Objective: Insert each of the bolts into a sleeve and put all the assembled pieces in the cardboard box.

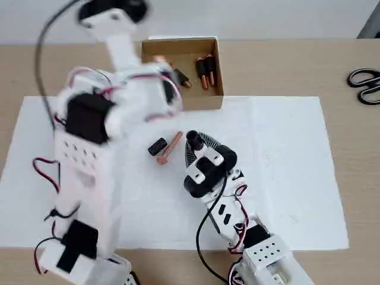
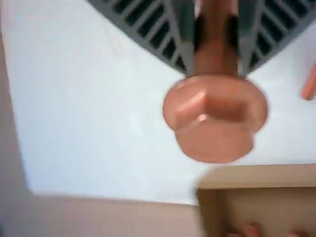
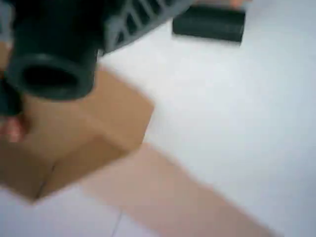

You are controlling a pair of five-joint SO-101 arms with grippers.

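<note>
- The left gripper [image 2: 216,47] is pinching a copper bolt [image 2: 215,117] by its shank, head outward, above the paper sheet [image 1: 285,178] beside the cardboard box [image 1: 202,102].
- The right gripper [image 1: 196,144] is clamping a black sleeve [image 3: 52,74] near mid-sheet, its open bore exposed.
- A loose sleeve [image 1: 157,146] and a loose bolt [image 1: 170,147] are lying together just beside the right gripper.
- Assembled pieces [image 1: 205,72] are sitting inside the box.
- The insertion step looks to be in hand: bolt and sleeve are held apart, so the next move is calling for lining the shank up with the bore.
</note>
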